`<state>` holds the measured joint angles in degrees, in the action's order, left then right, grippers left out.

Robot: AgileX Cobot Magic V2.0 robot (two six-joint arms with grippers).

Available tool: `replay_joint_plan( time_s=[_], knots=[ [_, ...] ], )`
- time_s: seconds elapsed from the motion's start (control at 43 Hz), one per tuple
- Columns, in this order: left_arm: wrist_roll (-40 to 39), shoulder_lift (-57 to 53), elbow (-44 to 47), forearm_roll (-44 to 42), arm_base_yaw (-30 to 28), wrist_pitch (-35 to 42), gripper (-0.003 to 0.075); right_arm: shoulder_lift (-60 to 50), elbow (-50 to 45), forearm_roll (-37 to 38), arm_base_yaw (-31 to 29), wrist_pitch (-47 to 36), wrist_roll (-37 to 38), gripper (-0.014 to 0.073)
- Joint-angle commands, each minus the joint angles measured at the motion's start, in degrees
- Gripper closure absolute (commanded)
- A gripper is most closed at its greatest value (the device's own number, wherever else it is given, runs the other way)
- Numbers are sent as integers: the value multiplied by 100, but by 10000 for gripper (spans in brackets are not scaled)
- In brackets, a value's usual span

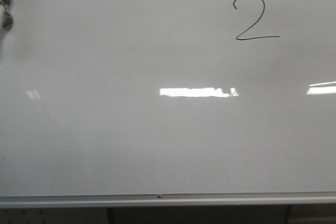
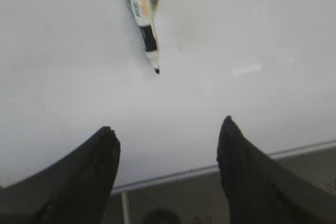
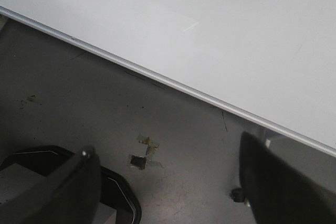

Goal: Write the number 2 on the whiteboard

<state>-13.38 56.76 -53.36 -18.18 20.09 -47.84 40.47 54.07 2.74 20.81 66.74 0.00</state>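
The 2 (image 1: 255, 18) sits finished at the upper right of the whiteboard (image 1: 131, 145). A marker (image 2: 144, 17) lies on the glossy, slippery surface; light and stiff, best gripped mid-barrel. Left tool (image 2: 168, 148) and right tool (image 3: 170, 182) both gape empty.

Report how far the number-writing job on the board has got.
Done: the number 2 stands complete in black on the whiteboard, with hook, diagonal and base stroke. In hand: nothing; the left pincer and right pincer are both open and empty. The uncapped marker lies on the board, beyond the left pincer. Left: apparently nothing more to write.
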Motion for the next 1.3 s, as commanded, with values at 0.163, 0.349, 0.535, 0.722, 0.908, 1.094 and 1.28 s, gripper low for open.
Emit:
replay_joint_plan(
  time_s=[0.163,0.349,0.535,0.722,0.908,1.094,1.28],
  knots=[
    [528,-1232,-60,1083,328,-267,313,-1125,-596,71,-43,-972,335,25],
    [639,-1826,142,1266,328,-242,313,-1535,-791,71,-43,-1056,362,25],
    [1017,-1879,233,1290,328,-313,313,-1547,-791,71,-43,-1056,362,28],
    [1041,-1879,233,1290,328,-225,367,-1547,-791,113,-43,-1062,356,228],
    [1041,-1879,233,1290,328,-14,549,-1547,-795,113,-43,-1074,356,518],
    [1020,-1879,238,1290,328,26,723,-1547,-795,113,-43,-1081,356,660],
    [1020,-1879,238,1290,328,9,740,-1547,-798,129,-43,-1152,356,664]
  ],
)
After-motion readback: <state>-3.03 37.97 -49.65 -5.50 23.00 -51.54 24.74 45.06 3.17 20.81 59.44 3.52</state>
